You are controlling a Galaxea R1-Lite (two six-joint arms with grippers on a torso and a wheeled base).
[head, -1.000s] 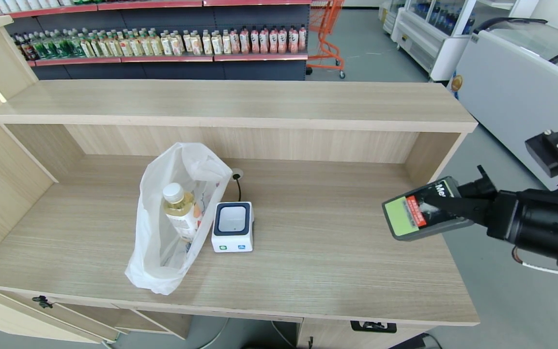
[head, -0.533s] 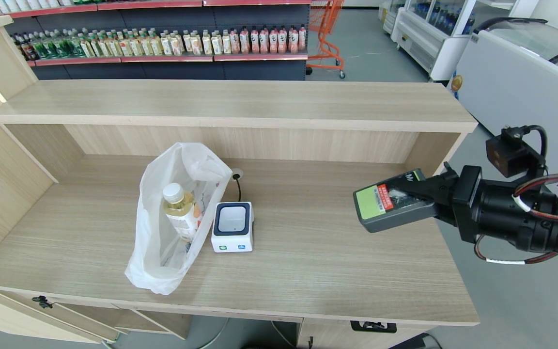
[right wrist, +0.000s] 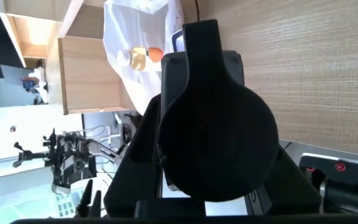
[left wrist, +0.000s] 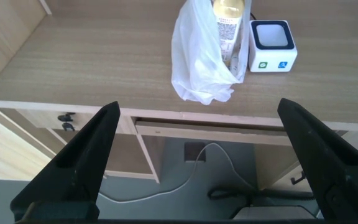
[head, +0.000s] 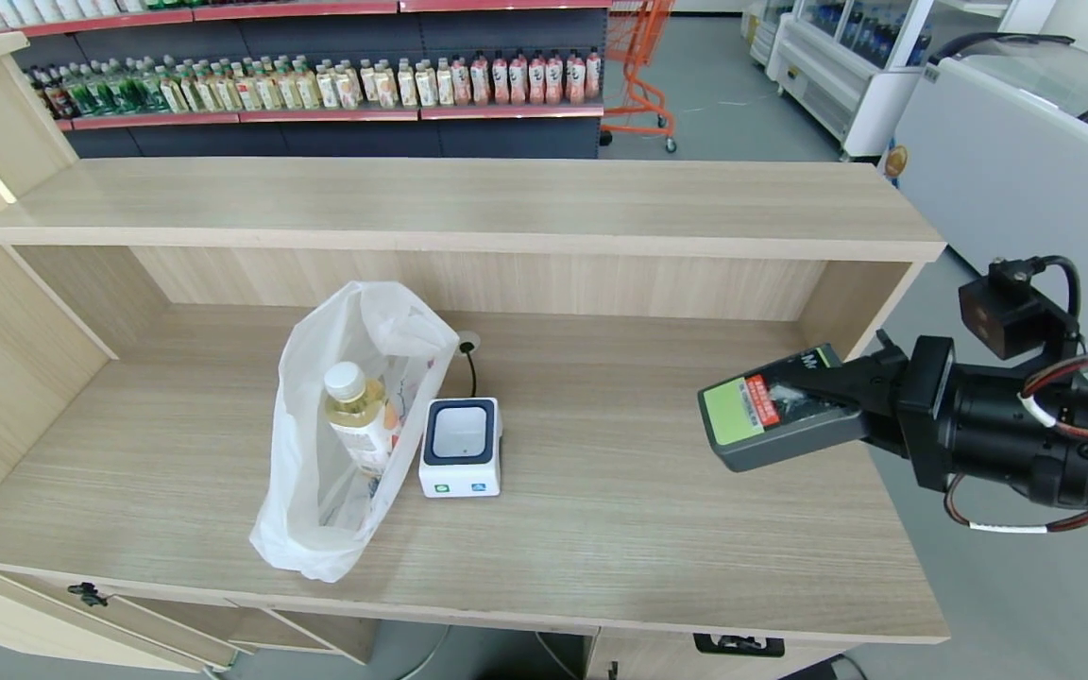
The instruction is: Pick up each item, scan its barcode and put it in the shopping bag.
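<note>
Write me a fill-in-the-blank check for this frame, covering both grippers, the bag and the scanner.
1. The right gripper is ____ on the dark box.
2. The bottle stands ____ the shopping bag.
3. The scanner sits on the counter, to the robot's ____ of the bag.
4. The left gripper has its jaws ____.

Missing words: shut; inside; right; open.

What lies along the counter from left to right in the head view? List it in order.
shopping bag → scanner → dark box, held above the counter's right end in the right gripper.
</note>
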